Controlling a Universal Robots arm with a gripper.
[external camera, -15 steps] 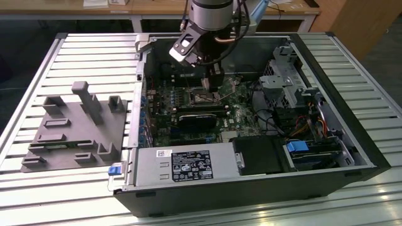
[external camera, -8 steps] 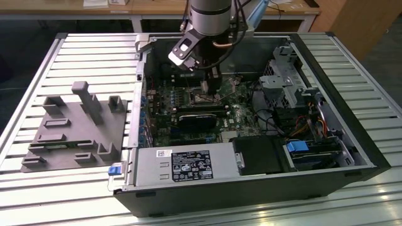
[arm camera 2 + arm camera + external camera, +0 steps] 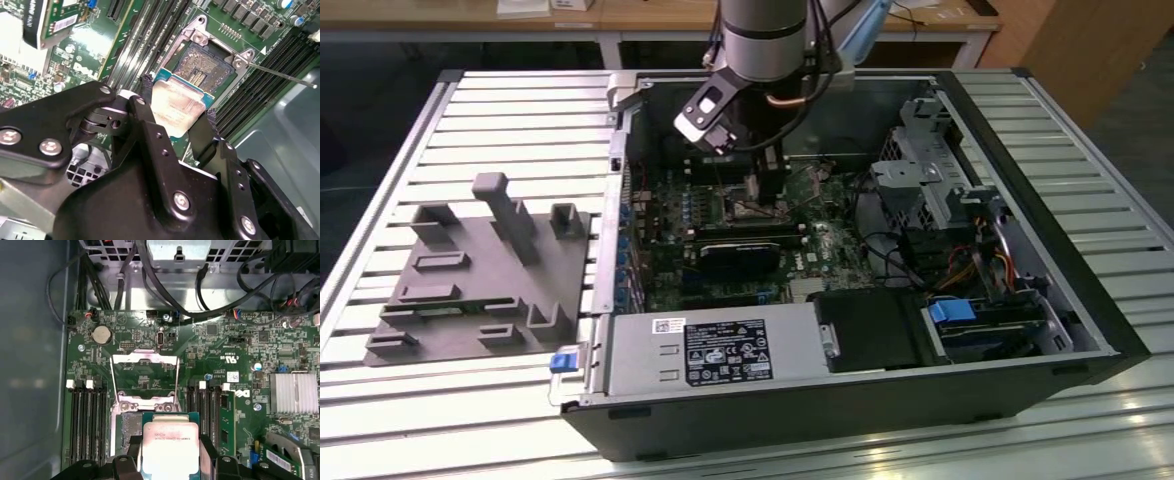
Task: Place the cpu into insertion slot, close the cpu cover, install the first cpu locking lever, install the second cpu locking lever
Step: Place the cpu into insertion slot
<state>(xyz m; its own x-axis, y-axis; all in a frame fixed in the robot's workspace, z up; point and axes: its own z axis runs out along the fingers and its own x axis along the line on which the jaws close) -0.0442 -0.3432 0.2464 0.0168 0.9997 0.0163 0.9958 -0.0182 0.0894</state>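
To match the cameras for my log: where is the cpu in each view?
Second wrist view: the cpu sits between the fingers of the gripper, in front of the insertion slot.
First wrist view: the cpu partly covers the slot, on the near side of the open cpu cover.
Exterior view: the gripper holding it hangs over the slot.
Shared landmark: the insertion slot.

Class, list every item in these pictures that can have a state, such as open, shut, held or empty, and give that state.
claw, shut on cpu.
cpu, held partly over slot, not seated.
slot, uncovered, empty.
cover, swung open.
lever, unlatched, sticking out from slot.
case, open, side panel off.
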